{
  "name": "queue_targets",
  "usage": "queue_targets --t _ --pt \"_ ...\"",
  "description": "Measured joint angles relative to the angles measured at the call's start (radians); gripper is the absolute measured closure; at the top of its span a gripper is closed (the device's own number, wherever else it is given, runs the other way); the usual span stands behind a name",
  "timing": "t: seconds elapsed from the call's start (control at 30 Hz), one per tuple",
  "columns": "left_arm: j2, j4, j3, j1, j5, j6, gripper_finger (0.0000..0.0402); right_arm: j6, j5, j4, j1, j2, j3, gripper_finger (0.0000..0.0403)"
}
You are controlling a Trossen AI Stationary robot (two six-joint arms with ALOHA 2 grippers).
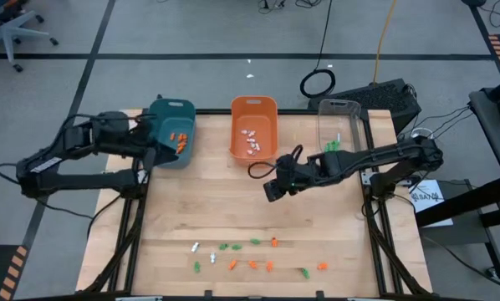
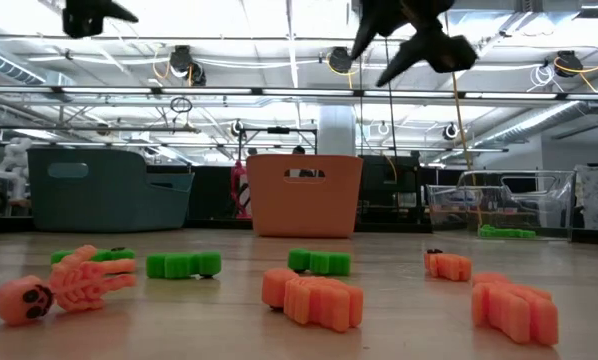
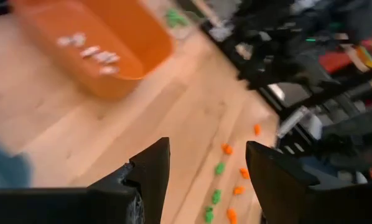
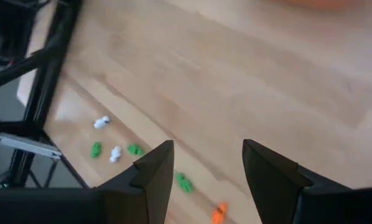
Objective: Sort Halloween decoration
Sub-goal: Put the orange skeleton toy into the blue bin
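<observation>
On the left of the wooden table, the left gripper hangs over the near rim of the teal bin, its fingers spread apart with nothing between them. A handful of orange trinkets already lies inside that bin. Next along stands the orange bin, holding a cluster of white pieces. In front of it, above bare wood near the middle of the table, the right gripper hovers with its fingers parted and empty. Behind that arm, at the back right, sits the clear bin with what looks like a few green pieces in it, though they are small and partly hidden by the arm.

The rest of the Halloween decoration is strewn in a loose row along the table's near edge: white, green and orange pieces mixed together, well apart from both grippers. From table height, an orange skeleton figure lies nearest on the left, with green blocks and orange ones beside it.
</observation>
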Motion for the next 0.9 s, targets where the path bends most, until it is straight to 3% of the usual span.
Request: queue_targets --t 0.33,0.77,0.9 --pt "0.135 0.121 0.0 -0.225 -0.098 0.017 0.019 0.312 0.037 -0.063 0.113 0.034 -0.001 0.0226" --pt "0.296 0.21 0.0 -0.413 -0.161 -0.058 0.019 0.357 0.022 -0.071 0.201 0.125 0.0 0.0226" --pt "0.336 0.208 0.0 -0.467 -0.161 -0.116 0.019 0.378 -0.03 -0.016 0.236 0.174 0.0 0.0226"
